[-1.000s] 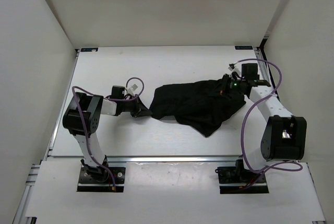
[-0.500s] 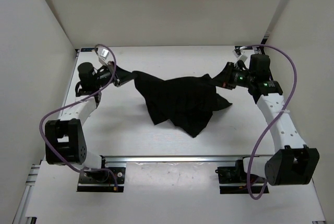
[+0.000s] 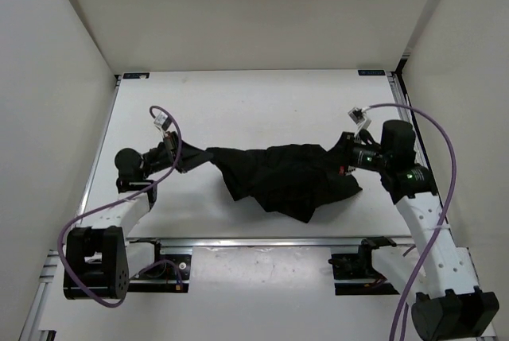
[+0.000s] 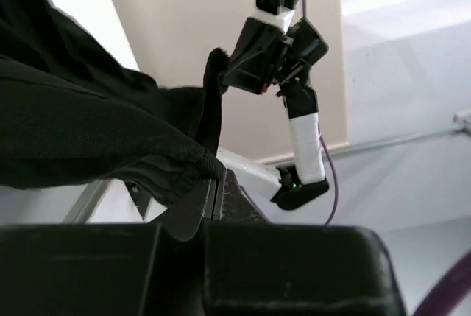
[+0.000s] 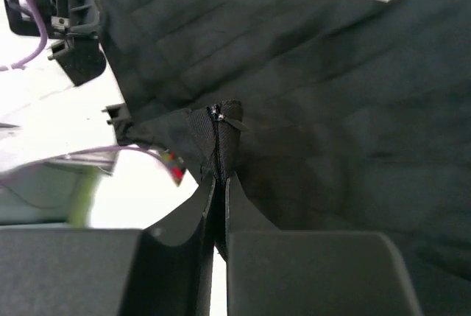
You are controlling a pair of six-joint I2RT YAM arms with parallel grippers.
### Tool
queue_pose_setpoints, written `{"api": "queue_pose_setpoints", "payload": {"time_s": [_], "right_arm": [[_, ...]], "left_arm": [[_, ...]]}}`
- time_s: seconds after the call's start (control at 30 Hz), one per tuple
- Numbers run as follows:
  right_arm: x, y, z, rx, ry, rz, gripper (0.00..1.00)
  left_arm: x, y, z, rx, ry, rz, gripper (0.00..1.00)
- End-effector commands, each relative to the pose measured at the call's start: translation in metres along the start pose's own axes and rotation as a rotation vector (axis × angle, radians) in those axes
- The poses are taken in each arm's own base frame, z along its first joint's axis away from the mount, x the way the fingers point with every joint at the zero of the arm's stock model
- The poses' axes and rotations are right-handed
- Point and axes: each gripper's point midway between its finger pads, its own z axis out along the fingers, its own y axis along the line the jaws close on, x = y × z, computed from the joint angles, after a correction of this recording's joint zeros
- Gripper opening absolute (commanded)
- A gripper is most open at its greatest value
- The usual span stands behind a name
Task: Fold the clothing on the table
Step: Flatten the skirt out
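Cloth (image 3: 282,178) is a black garment strung out left-to-right across the middle of the surface (image 3: 238,102), bunched, not flat, no fold made yet. One end runs into the left claw (image 3: 193,162) and the other into the right claw (image 3: 343,162). Both claws are pinched tight on fabric. The wrist views show the fingers closed to a slit with a cloth edge caught between them. From the left claw the cloth lies to its right, and from the right claw to its left, so the long axis runs straight claw to claw. The top edge looks pulled fairly taut. The loose bulk sags toward the near edge, more on the right claw's side. Can't tell if the middle is fully off the surface. Neither arm is nearer, each has an end. Judgement: the next move turns on both claws travelling together across that axis, or the spread is lost.
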Motion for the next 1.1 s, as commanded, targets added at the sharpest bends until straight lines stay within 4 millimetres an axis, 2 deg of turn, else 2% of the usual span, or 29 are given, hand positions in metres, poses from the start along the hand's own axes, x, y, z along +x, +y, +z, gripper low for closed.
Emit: {"api": "queue_pose_setpoints", "payload": {"time_s": [0.0, 0.03, 0.07, 0.13, 0.17, 0.2, 0.23, 0.27, 0.3, 0.33, 0.4, 0.43, 0.47, 0.5, 0.53, 0.57, 0.6, 0.63, 0.67, 0.7, 0.73, 0.77, 0.8, 0.87, 0.9, 0.93, 0.97, 1.0, 1.07], "right_arm": [[0.011, -0.026, -0.004, -0.017, 0.005, 0.212, 0.00], [0.012, -0.038, -0.002, -0.020, 0.014, 0.260, 0.00], [0.007, -0.050, -0.003, -0.013, -0.010, 0.284, 0.00], [0.006, -0.082, 0.010, 0.042, -0.011, 0.333, 0.01], [-0.005, -0.086, 0.016, 0.055, -0.017, 0.295, 0.00], [-0.002, -0.102, 0.028, 0.078, 0.023, 0.334, 0.00], [-0.014, -0.124, 0.038, 0.129, 0.023, 0.340, 0.00], [-0.042, -0.129, 0.039, 0.158, -0.012, 0.277, 0.01], [-0.044, -0.148, 0.050, 0.176, 0.019, 0.310, 0.00], [-0.074, -0.159, 0.055, 0.208, 0.009, 0.264, 0.00], [-0.151, -0.160, 0.053, 0.285, -0.058, 0.113, 0.00], [-0.165, -0.171, 0.058, 0.307, -0.057, 0.102, 0.00], [-0.202, -0.165, 0.056, 0.322, -0.098, 0.040, 0.00], [-0.240, -0.148, 0.042, 0.340, -0.166, -0.024, 0.00], [-0.250, -0.156, 0.043, 0.352, -0.172, -0.028, 0.00], [-0.278, -0.141, 0.034, 0.354, -0.222, -0.083, 0.00], [-0.297, -0.126, 0.024, 0.342, -0.265, -0.129, 0.00], [-0.308, -0.113, 0.021, 0.332, -0.292, -0.166, 0.00], [-0.310, -0.100, 0.018, 0.317, -0.308, -0.187, 0.00], [-0.310, -0.096, 0.019, 0.313, -0.313, -0.211, 0.00], [-0.302, -0.091, 0.020, 0.303, -0.309, -0.208, 0.00], [-0.303, -0.073, 0.011, 0.290, -0.337, -0.248, 0.00], [-0.293, -0.075, 0.011, 0.288, -0.341, -0.249, 0.00], [-0.241, -0.100, 0.027, 0.259, -0.260, -0.116, 0.00], [-0.237, -0.093, 0.024, 0.232, -0.270, -0.130, 0.00], [-0.206, -0.105, 0.031, 0.226, -0.220, -0.054, 0.00], [-0.190, -0.113, 0.035, 0.224, -0.190, -0.007, 0.00], [-0.157, -0.124, 0.040, 0.215, -0.135, 0.068, 0.00], [-0.085, -0.143, 0.047, 0.218, -0.017, 0.229, 0.00]], "left_arm": [[-0.001, 0.017, -0.002, -0.047, -0.026, -0.069, 0.00], [-0.003, 0.031, -0.003, -0.080, -0.032, -0.096, 0.00], [-0.013, 0.051, -0.002, -0.139, -0.054, -0.114, 0.00], [-0.032, 0.083, -0.005, -0.240, -0.086, -0.077, 0.00], [-0.046, 0.099, -0.004, -0.300, -0.116, -0.118, 0.00], [-0.062, 0.104, 0.000, -0.340, -0.138, -0.079, 0.00], [-0.069, 0.121, 0.004, -0.371, -0.132, -0.085, 0.00], [-0.087, 0.133, 0.013, -0.400, -0.137, -0.102, 0.00], [-0.111, 0.121, 0.025, -0.367, -0.149, -0.050, 0.00], [-0.115, 0.132, 0.040, -0.354, -0.131, -0.113, 0.00], [-0.168, 0.116, 0.073, -0.266, -0.154, -0.044, 0.00], [-0.180, 0.108, 0.083, -0.241, -0.161, -0.046, 0.00], [-0.207, 0.094, 0.097, -0.206, -0.164, 0.000, 0.00], [-0.231, 0.076, 0.108, -0.171, -0.175, 0.049, 0.00], [-0.249, 0.045, 0.118, -0.126, -0.184, 0.109, 0.00], [-0.266, 0.030, 0.121, -0.097, -0.199, 0.150, 0.00], [-0.273, 0.020, 0.124, -0.076, -0.199, 0.174, 0.00], [-0.282, -0.002, 0.122, -0.051, -0.207, 0.212, 0.00], [-0.287, -0.010, 0.118, -0.041, -0.217, 0.240, 0.00], [-0.287, -0.025, 0.115, -0.026, -0.215, 0.266, 0.00], [-0.286, -0.035, 0.108, -0.021, -0.227, 0.292, 0.00], [-0.291, -0.025, 0.093, -0.042, -0.253, 0.274, 0.00], [-0.291, -0.033, 0.084, -0.043, -0.278, 0.286, 0.00], [-0.272, -0.014, 0.069, -0.074, -0.279, 0.239, 0.00], [-0.268, -0.006, 0.063, -0.089, -0.286, 0.231, 0.00], [-0.251, 0.008, 0.057, -0.108, -0.280, 0.193, 0.00], [-0.233, 0.037, 0.047, -0.144, -0.263, 0.124, 0.00], [-0.220, 0.037, 0.048, -0.149, -0.253, 0.122, 0.00], [-0.172, 0.074, 0.036, -0.211, -0.227, 0.015, 0.00]]}}
